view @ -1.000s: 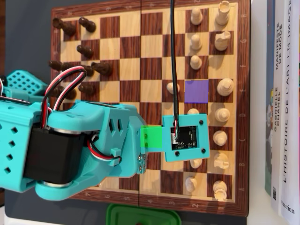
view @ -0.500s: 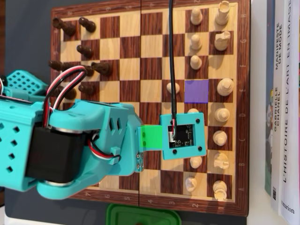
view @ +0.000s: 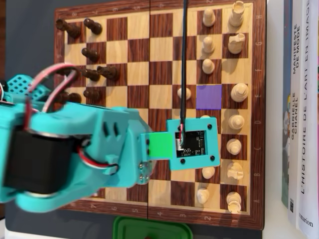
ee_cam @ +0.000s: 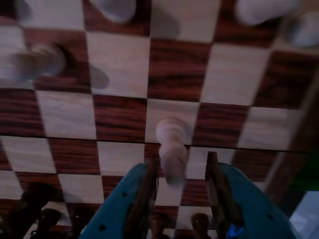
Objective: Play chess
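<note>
Wrist view: white pawn (ee_cam: pixel 172 147) stands between the two fingers of the gripper (ee_cam: pixel 183 167), on a light square; image is blurred.
Gripper state: jaws part-open, gaps visible on both sides of the pawn; nothing held.
Risk, tipping: one finger meeting the pawn first would likely knock it over.
Risk, collision: dark pieces (ee_cam: pixel 30 209) at 10 o'clock sit close to the arm.
Surface: wooden chessboard (view: pixel 114 50) on a dark table (view: pixel 25 35).
Room: books (view: pixel 301 99) at 3 o'clock, green lid (view: pixel 152 229) at 6 o'clock.
</note>
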